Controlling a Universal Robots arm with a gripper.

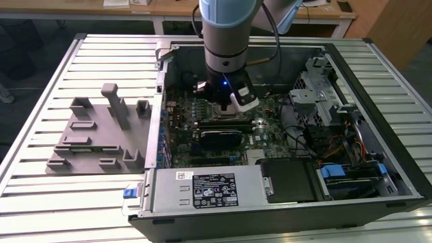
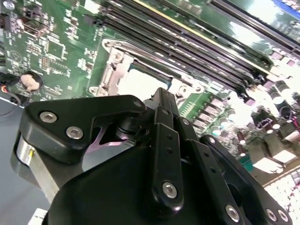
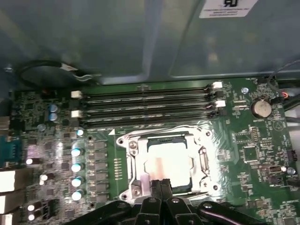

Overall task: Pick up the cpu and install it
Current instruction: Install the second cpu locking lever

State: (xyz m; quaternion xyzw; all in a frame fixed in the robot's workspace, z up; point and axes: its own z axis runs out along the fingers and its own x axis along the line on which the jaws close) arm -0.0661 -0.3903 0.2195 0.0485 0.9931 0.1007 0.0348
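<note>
The cpu (image 3: 169, 161), a flat square chip with a pale silver top, lies flat inside the metal-framed socket (image 3: 132, 161) on the green motherboard (image 3: 248, 154). In both wrist views my gripper (image 3: 161, 182) hangs directly over the chip's near edge, its two black fingertips (image 2: 161, 96) pressed together with no gap. Whether the tips touch the chip I cannot tell. The cpu (image 2: 138, 82) shows as a bright patch just past the tips. In the exterior view the gripper (image 1: 223, 105) reaches down into the open computer case (image 1: 378, 167), hiding part of the socket.
Black memory slots (image 3: 145, 105) run beside the socket, with capacitors (image 3: 76, 166) on another side. A grey plastic holder plate (image 1: 101, 134) with blocks lies on the slatted table at the exterior view's left. The power supply (image 1: 209, 190) and drive cage (image 1: 320, 96) crowd the case.
</note>
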